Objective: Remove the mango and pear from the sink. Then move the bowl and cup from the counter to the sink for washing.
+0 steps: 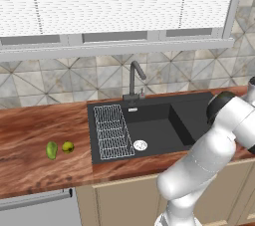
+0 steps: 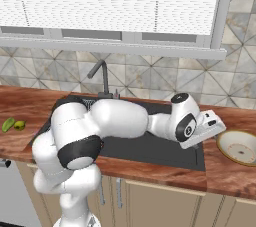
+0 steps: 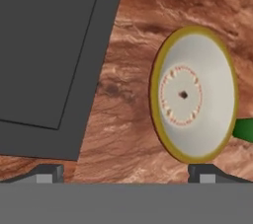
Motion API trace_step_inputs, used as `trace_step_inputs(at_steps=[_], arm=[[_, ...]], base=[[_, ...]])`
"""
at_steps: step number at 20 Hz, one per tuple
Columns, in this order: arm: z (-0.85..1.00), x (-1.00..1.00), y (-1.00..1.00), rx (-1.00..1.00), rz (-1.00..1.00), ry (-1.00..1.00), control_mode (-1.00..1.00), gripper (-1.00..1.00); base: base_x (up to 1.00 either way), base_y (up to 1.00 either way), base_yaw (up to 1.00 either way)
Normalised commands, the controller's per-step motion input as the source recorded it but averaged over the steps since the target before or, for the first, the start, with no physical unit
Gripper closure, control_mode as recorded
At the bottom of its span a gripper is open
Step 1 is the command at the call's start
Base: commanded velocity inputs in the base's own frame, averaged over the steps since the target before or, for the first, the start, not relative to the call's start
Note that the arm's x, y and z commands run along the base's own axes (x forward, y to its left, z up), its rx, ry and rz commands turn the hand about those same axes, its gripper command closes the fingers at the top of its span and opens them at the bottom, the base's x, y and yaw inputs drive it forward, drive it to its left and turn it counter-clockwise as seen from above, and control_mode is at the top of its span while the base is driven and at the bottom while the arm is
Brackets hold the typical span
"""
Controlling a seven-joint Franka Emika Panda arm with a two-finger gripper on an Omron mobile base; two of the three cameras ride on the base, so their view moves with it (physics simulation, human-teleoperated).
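Round shallow beige-tan bowl (image 3: 195, 94) sits on reddish-brown wood-grain surface (image 3: 128, 94), right of matte black sink (image 3: 49, 45). Looks rigid, glazed, likely slippery; pinch the rim edge. End effector (image 3: 126, 172) hovers above, jaws wide, nothing held. Green cup (image 3: 244, 129) just beyond.

Wood-grain counter (image 1: 45, 120); mango (image 1: 52, 150), pear (image 1: 67, 147) left of sink (image 1: 149, 125); bowl (image 2: 241, 146) right.

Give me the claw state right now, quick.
Claw: open, jaws wide apart, holding nothing; it hovers over the counter next to the bowl.
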Motion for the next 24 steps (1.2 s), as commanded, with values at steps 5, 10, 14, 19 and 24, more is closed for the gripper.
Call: trace_step_inputs(at_steps=[5, 10, 14, 19, 24], arm=[[-0.15, 0.13, -0.14, 0.00, 0.00, 0.09, -1.00, -1.00], [-0.09, 0.16, -0.19, 0.00, 0.00, 0.07, -1.00, -1.00], [-0.03, 0.12, -0.22, 0.00, 0.00, 0.00, -1.00, -1.00], [0.06, 0.12, -0.25, 0.03, 0.00, 0.00, -1.00, -1.00], [0.10, 0.09, -0.23, 0.05, 0.00, 0.00, -1.00, -1.00]], base=[[0.00, 0.00, 0.00], [0.00, 0.00, 0.00], [0.00, 0.00, 0.00], [0.00, 0.00, 0.00], [0.00, 0.00, 0.00]])
